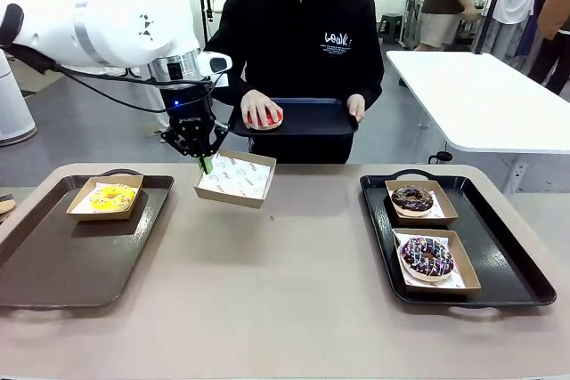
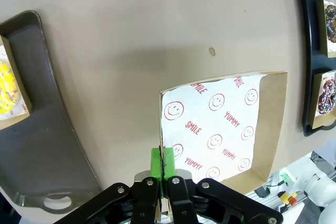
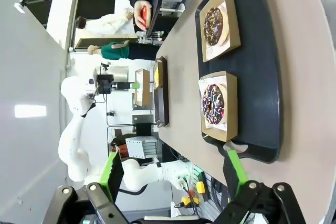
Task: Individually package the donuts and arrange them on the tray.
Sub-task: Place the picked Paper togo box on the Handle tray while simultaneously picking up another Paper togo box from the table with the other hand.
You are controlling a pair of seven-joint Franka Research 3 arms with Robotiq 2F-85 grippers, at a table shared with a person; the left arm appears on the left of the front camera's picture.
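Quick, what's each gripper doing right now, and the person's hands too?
Left gripper: shut on the empty paper box.
Right gripper: open, holding nothing.
Person's hands: one on the red donut, the other holding the tray.

yellow donut [image 1: 112,197]; red donut [image 1: 264,118]; black tray [image 1: 512,264]; green-padded claw [image 1: 206,164].

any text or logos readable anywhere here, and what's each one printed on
"SMILE", in red beside smiley faces: paper liner of the empty cardboard box pinched at its rim by the left hand.
"YUMMY", in red: same liner.
White logo on the person's black shirt: too small to read.
Liner print in the front view: blurred.
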